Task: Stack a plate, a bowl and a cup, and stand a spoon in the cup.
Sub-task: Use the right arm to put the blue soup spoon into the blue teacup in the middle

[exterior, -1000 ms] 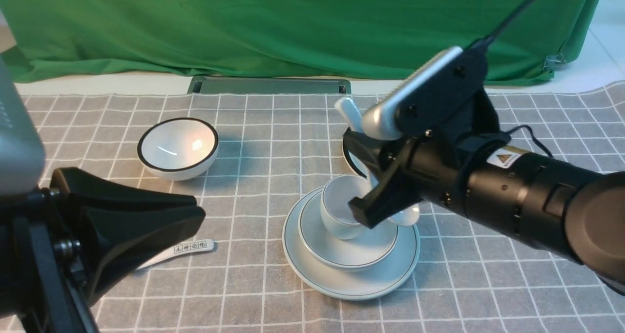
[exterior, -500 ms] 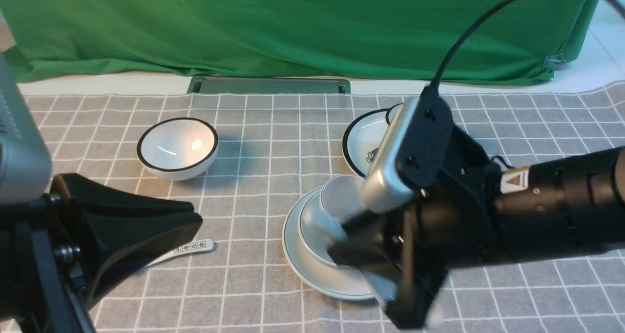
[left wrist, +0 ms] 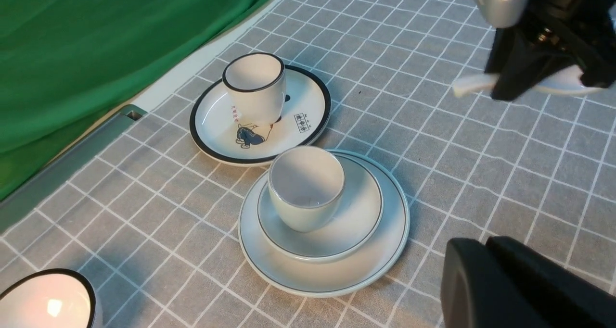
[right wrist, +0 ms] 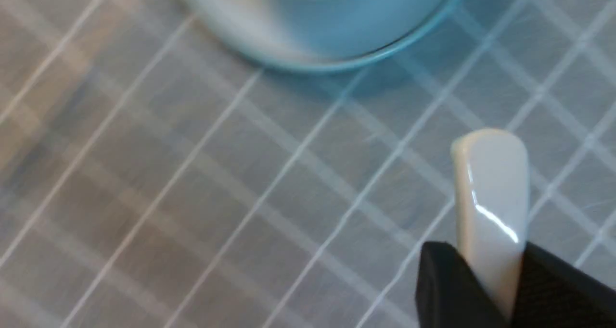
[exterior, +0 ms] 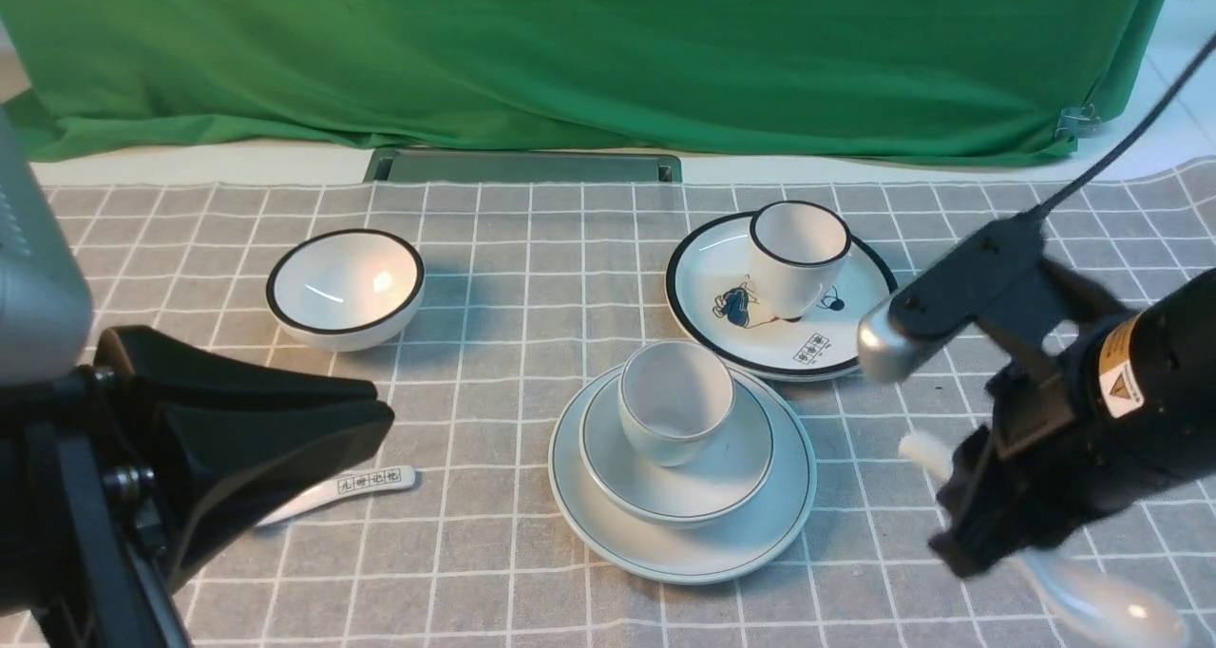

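The cup (exterior: 674,410) stands in the bowl (exterior: 731,467), and the bowl rests on the plate (exterior: 684,558), mid-table; all three also show in the left wrist view, cup (left wrist: 305,193), bowl (left wrist: 356,222), plate (left wrist: 370,265). My right gripper (exterior: 988,515) hangs low to the right of the stack, shut on the plain white spoon (exterior: 921,453). The spoon's handle (right wrist: 491,198) sticks out between the fingers, pointing towards the stack. The spoon is clear of the cup. At the near left my left gripper (exterior: 380,420) is shut and holds nothing.
A black-rimmed plate with a drawing (exterior: 760,339) carries a black-rimmed cup (exterior: 798,254) just behind the stack. A black-rimmed bowl (exterior: 345,287) sits at the back left. A labelled spoon (exterior: 366,485) lies by my left gripper. A green curtain closes the back.
My right gripper has swung with the spoon from over the cup down to the front right of the stack. The stack and the left arm have stayed put.
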